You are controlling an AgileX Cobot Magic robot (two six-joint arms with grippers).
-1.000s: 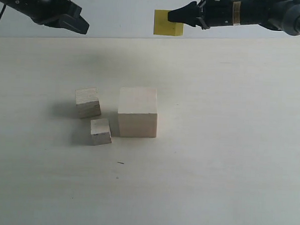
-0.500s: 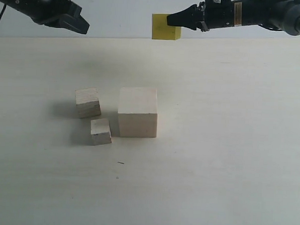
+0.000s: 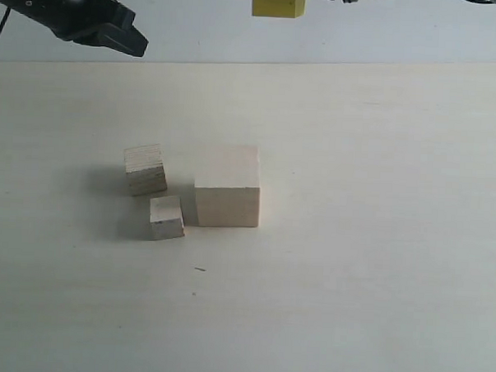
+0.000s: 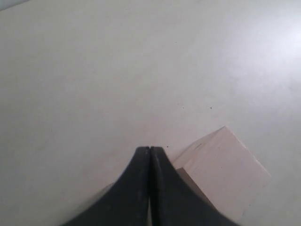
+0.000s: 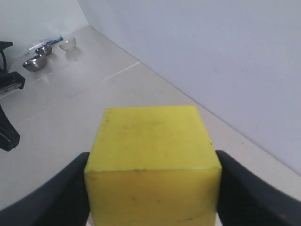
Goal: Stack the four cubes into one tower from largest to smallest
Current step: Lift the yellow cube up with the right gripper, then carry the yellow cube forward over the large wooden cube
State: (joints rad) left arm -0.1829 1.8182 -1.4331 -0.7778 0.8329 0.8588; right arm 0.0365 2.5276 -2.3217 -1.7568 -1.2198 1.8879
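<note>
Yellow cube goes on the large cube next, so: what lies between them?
Nothing; the exterior view shows only bare table between the yellow cube and the large cube.

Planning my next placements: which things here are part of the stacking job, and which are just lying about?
Part of the job:
- big pale cube
- yellow cube, held up by the right gripper
- layered cube
- smallest cube

Lying about:
- metal bowls
- clear dish
- dark speck near the cubes
</note>
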